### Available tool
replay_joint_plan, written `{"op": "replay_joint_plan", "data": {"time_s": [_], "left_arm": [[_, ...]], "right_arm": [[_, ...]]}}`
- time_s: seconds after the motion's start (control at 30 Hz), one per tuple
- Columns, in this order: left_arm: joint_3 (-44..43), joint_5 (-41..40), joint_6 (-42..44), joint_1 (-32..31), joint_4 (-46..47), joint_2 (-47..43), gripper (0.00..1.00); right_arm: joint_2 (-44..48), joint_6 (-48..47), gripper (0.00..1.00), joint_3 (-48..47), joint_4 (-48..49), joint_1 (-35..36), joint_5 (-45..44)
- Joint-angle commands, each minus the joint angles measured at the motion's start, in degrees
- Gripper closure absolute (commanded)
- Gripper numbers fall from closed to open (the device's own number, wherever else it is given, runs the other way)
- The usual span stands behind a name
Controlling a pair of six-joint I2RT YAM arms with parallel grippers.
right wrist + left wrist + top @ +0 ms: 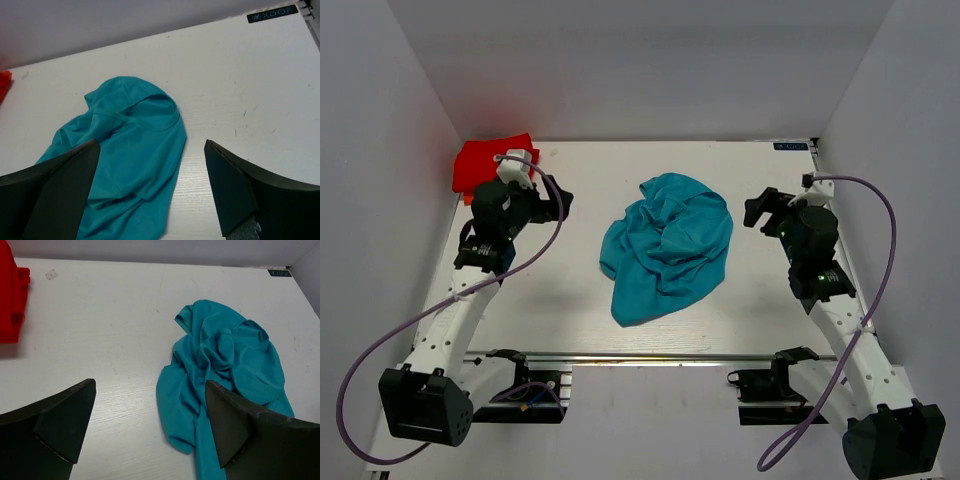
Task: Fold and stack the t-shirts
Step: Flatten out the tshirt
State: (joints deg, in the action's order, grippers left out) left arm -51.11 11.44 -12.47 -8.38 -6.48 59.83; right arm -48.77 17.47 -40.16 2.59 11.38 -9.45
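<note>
Between the wide-open, empty left gripper and right gripper, the teal t-shirt lies crumpled; beyond the left one, the red t-shirt looks folded. Folding teal and stacking remain.

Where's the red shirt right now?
In the top view the red shirt lies at the table's far-left corner, well left of the crumpled teal shirt at centre.
</note>
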Motion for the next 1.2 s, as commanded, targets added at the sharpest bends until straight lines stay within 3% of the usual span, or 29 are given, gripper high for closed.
{"op": "replay_joint_plan", "data": {"time_s": [0.0,0.23,0.5,0.67,0.73,0.83,1.03,1.17], "left_arm": [[-2.23,1.13,0.52,-0.14,-3.28,0.45,0.00],[-2.76,7.26,-0.88,-0.67,-3.98,3.88,0.00],[-1.45,17.20,-2.99,-4.27,-1.79,14.69,0.00],[-1.53,13.26,-3.00,-10.67,-3.89,20.93,0.00],[-2.06,12.56,-3.00,-13.05,-5.64,24.17,0.00],[-2.06,8.87,-3.00,-14.81,-7.31,26.38,0.00],[-3.20,5.96,-3.00,-17.98,-9.25,31.39,0.18],[-2.68,7.54,-3.00,-19.39,-6.71,33.85,0.22]], "right_arm": [[1.14,0.89,0.10,-2.81,-2.50,0.14,2.86],[0.88,0.02,0.10,-2.46,-5.31,0.05,6.19],[-9.74,-2.62,0.10,-6.68,-8.65,0.14,13.31],[-19.94,-3.32,0.10,-14.23,-11.99,0.31,16.74],[-29.14,-3.93,0.10,-19.21,-13.57,0.40,18.67],[-33.30,-4.11,0.10,-21.44,-14.37,0.58,18.33],[-46.21,-7.98,0.10,-30.92,-18.50,2.24,17.01],[-50.80,-10.44,0.10,-34.98,-17.97,4.09,21.92]]}}
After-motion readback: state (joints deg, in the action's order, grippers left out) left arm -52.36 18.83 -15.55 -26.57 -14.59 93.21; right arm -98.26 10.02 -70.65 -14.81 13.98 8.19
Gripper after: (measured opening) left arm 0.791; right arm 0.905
